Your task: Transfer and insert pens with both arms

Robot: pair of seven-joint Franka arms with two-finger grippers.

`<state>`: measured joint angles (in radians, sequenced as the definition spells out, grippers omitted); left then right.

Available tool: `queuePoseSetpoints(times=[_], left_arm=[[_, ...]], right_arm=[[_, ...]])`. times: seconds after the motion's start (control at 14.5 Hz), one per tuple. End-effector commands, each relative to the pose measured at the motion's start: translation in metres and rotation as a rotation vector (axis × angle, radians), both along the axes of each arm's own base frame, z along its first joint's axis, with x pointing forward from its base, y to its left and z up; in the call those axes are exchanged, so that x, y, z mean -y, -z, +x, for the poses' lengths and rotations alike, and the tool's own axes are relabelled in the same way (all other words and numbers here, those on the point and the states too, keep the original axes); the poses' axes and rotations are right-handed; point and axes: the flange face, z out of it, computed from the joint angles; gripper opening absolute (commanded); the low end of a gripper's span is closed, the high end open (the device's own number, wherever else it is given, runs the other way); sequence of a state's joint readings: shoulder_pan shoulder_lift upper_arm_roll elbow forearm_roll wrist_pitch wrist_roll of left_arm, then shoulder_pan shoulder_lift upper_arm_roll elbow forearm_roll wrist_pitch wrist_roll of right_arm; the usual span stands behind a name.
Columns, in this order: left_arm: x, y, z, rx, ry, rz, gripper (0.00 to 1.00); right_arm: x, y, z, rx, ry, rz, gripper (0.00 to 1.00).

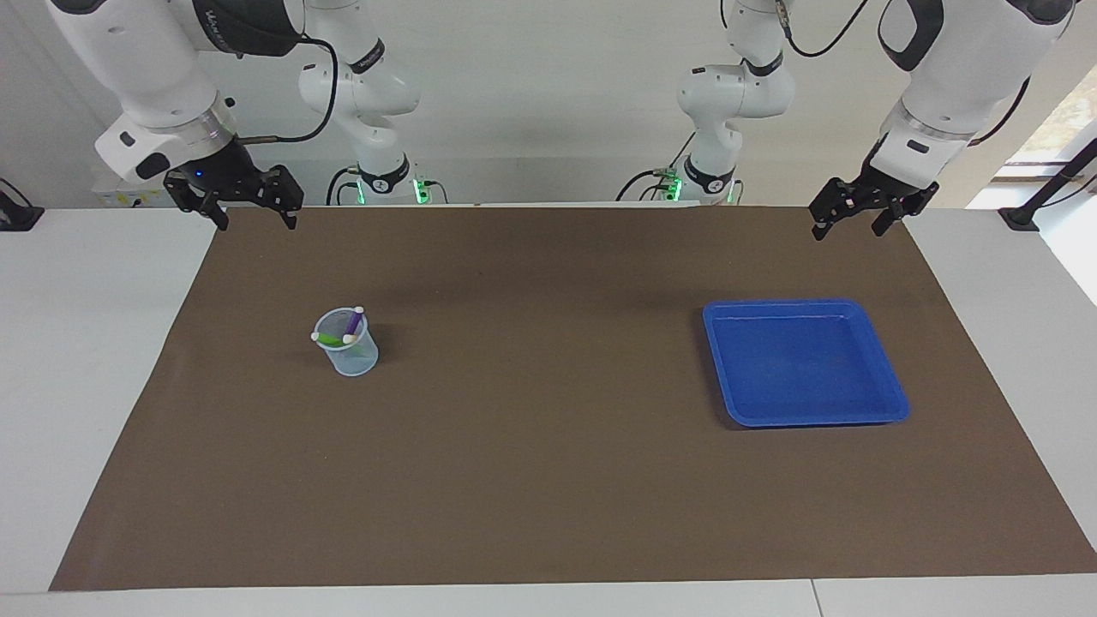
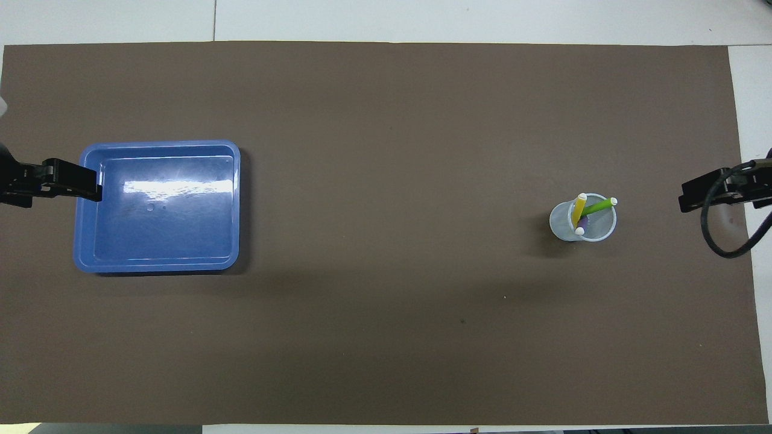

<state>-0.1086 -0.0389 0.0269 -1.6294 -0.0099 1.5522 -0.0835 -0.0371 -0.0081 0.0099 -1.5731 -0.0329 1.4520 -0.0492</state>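
Note:
Three pens stand in a clear plastic cup (image 1: 356, 360) toward the right arm's end of the table. In the overhead view the yellow pen (image 2: 579, 207), green pen (image 2: 599, 207) and purple pen (image 2: 583, 226) lean in the cup (image 2: 605, 230), pale cap ends up. The purple pen (image 1: 353, 322) and green pen (image 1: 330, 340) also show in the facing view. My right gripper (image 1: 255, 221) hangs open and empty over the mat's edge at its end. My left gripper (image 1: 848, 230) hangs open and empty high over the tray's outer rim.
An empty blue tray (image 1: 806, 420) lies on the brown mat (image 1: 548, 480) toward the left arm's end; it also shows in the overhead view (image 2: 157, 265). White table surface borders the mat at both ends.

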Motion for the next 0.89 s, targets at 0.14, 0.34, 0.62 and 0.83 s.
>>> queuePoseSetpoints(times=[0.14, 0.34, 0.62, 0.83], left_arm=[[-0.0046, -0.0053, -0.0042, 0.006, 0.002, 0.014, 1.00], [-0.0046, -0.0045, -0.0037, 0.004, 0.001, 0.014, 1.00], [-0.0055, -0.0053, -0.0041, 0.006, -0.001, 0.014, 1.00], [-0.0120, -0.0045, -0.0032, 0.004, -0.012, 0.014, 1.00]], right_arm=[[-0.0048, -0.0048, -0.0013, 0.011, 0.009, 0.019, 1.00], [-0.0048, -0.0049, -0.0011, 0.012, 0.009, 0.019, 1.00], [-0.0054, -0.0049, -0.0011, 0.012, 0.008, 0.017, 1.00], [-0.0054, -0.0049, -0.0011, 0.012, 0.008, 0.017, 1.00]])
